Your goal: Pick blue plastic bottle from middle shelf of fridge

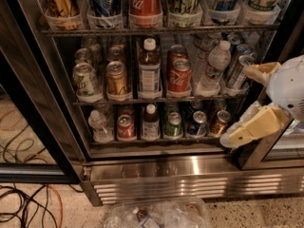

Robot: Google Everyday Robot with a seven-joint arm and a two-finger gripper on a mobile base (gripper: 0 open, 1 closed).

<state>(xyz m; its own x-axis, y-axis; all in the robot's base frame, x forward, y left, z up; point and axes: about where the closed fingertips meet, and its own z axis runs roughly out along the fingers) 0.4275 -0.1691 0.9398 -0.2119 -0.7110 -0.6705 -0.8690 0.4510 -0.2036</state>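
**A:** Where's your hand, and what has it got?

**B:** My gripper [239, 104] hangs at the right edge, in front of the right end of the fridge [190, 175]. Its two tan, wedge-shaped fingers [254, 127] are spread wide, one above the other, and they hold nothing. The white rounded wrist [287, 87] sits behind them.

**A:** And the bottle?

**B:** The blue plastic bottle [149, 68] stands upright at the centre of the middle shelf [161, 99], well left of my gripper. It has a white screw cap, dark drink at the shoulder and a pale label, and it's taller than the cans.

**A:** How tight is it in there?

**B:** Tight. A gold can [116, 77] is just beside it on the left and a red can [179, 75] just beside it on the right. A clear water bottle [213, 65] leans further right, and a green can [85, 80] sits near the left wall. Its cap rises close under the wire rack above. The near side is free apart from the thin front rail and the clear cup-like holder at its foot.

**A:** And around the fridge?

**B:** A dark door frame [28, 103] slants down on the left, and the ribbed steel base shines below. Cables [28, 208] lie on the speckled floor at near left, and crumpled clear plastic [156, 215] lies near centre
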